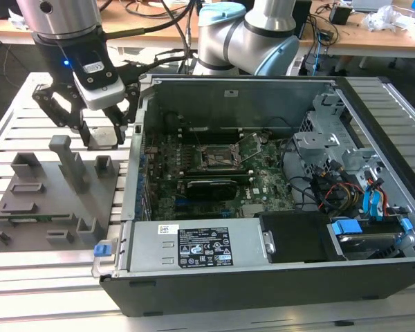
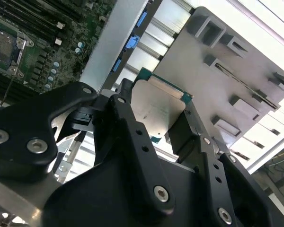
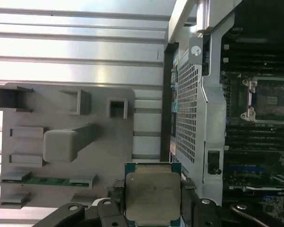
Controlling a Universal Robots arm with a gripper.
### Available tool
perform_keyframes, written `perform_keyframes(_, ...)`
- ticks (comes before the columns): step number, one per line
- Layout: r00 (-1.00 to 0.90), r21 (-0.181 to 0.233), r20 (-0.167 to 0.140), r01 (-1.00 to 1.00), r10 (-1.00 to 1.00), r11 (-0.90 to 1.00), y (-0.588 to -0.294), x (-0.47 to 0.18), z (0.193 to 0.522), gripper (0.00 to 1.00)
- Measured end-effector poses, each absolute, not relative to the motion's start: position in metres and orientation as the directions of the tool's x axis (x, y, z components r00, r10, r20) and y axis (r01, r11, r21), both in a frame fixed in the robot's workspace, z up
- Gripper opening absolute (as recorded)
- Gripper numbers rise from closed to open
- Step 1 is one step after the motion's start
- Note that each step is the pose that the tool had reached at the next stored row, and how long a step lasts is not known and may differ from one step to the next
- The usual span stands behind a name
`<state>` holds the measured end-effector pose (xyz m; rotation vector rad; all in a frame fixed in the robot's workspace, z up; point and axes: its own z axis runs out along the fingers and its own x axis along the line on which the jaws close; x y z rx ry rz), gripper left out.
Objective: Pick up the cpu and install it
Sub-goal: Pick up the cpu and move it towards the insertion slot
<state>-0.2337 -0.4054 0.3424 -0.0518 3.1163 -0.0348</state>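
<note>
Gripper pinched the cpu by its edges, held level, probably for flat seating; grey fixture lay beneath. The socket sat near the exterior view's centre.

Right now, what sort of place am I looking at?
Likely a robotics lab bench: a robot arm whose hand grips the cpu, an open computer case on a slatted metal table, and cluttered wooden desks behind.
</note>
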Motion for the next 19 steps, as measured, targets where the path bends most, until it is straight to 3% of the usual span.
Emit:
perform_keyframes(7, -0.999, -0.023, -0.024, -0.033, -0.033, 0.999, -0.405, -0.233, 0.360, 0.55)
perform_keyframes(19, -0.999, -0.021, -0.010, -0.033, -0.034, 0.999, -0.405, -0.187, 0.361, 0.55)
